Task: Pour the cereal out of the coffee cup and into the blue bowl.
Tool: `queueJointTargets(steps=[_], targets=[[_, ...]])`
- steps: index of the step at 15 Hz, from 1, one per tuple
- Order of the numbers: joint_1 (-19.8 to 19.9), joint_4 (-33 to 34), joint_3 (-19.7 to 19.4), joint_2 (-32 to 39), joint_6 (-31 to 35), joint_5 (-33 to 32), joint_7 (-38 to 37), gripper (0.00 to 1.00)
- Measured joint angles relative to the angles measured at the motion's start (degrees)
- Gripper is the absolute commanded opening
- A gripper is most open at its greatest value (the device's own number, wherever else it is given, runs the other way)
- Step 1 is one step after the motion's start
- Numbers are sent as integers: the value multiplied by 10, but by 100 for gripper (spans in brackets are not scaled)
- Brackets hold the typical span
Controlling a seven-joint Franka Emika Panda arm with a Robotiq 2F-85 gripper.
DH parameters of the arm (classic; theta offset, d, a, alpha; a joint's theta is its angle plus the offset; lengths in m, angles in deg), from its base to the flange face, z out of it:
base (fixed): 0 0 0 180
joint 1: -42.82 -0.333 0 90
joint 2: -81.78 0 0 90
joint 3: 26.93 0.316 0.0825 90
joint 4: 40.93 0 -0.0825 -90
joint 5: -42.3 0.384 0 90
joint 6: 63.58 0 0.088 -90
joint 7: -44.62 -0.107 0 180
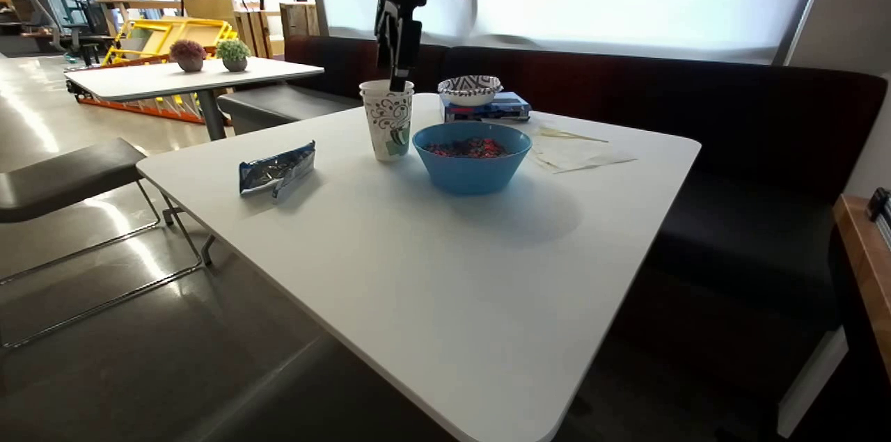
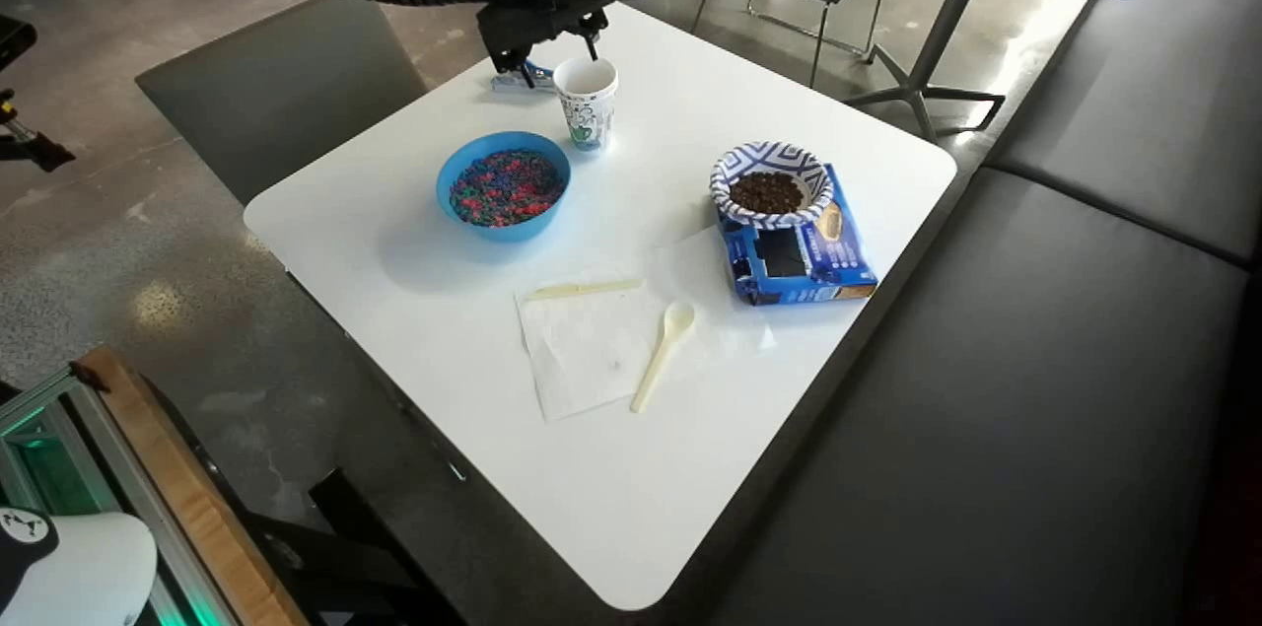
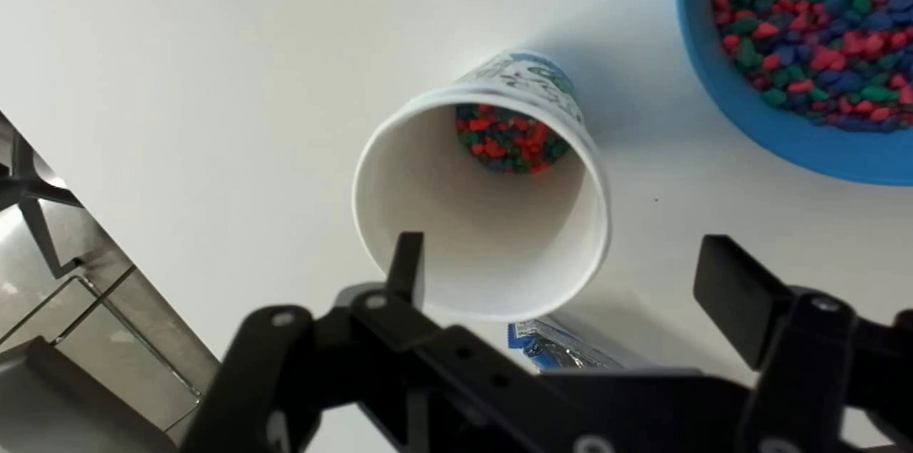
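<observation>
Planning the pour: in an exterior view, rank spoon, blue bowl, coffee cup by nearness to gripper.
From the gripper, in an exterior view:
1. Coffee cup, beneath it in the image
2. Blue bowl, to its lower left
3. Spoon, lowest in the image

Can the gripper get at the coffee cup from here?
Likely yes: the gripper is open near the upright coffee cup, with nothing visible between them. In the wrist view one finger overlaps the cup, so it probably can pinch the cup's wall.
</observation>
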Motion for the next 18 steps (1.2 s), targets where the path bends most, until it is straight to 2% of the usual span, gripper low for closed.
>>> queueJointTargets(steps=[3, 7, 10, 14, 18], targets=[[0, 13, 3, 15, -2, -5, 0, 61], [1, 23, 3, 31, -2, -8, 0, 23], [0, 25, 3, 37, -5, -8, 0, 2], [0, 30, 3, 37, -36, -8, -11, 1], [-3, 34, 0, 18, -81, -7, -84, 1]])
